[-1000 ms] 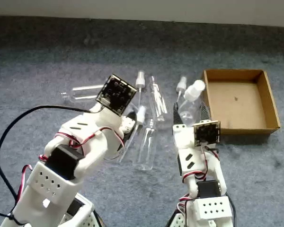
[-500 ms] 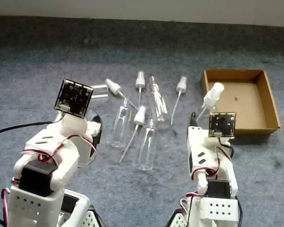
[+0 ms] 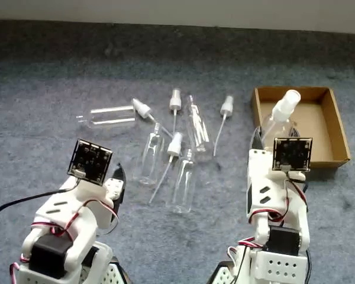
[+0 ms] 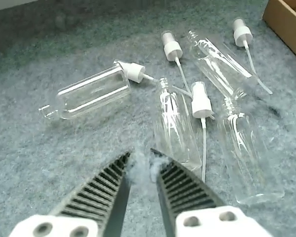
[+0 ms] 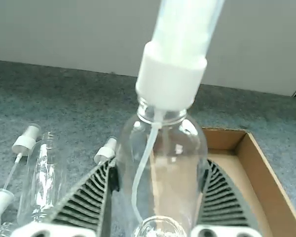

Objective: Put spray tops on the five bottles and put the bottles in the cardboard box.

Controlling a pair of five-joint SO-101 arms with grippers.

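My right gripper (image 3: 276,137) is shut on a clear bottle (image 3: 276,125) with a white spray top (image 3: 287,103) fitted. It holds the bottle tilted over the left part of the cardboard box (image 3: 337,127). In the right wrist view the bottle (image 5: 160,148) stands between the fingers (image 5: 89,197), and its spray top (image 5: 172,74) points away. My left gripper (image 4: 140,157) hangs low near the table's front, short of the bottles, almost shut and holding nothing. Several open bottles (image 3: 149,157) (image 3: 183,180) and loose spray tops (image 3: 176,144) (image 3: 226,106) lie on the carpet.
A bottle (image 3: 109,115) lies crosswise at the back left with a spray top (image 3: 142,108) at its base. Another bottle (image 3: 196,124) lies beside a spray top (image 3: 175,100). The box floor (image 5: 232,173) is bare. Grey carpet (image 3: 47,148) lies open at the left.
My left arm pulled back from the bottles toward the table's front. My right gripper lifted the capped bottle and carried it right, to over the box.
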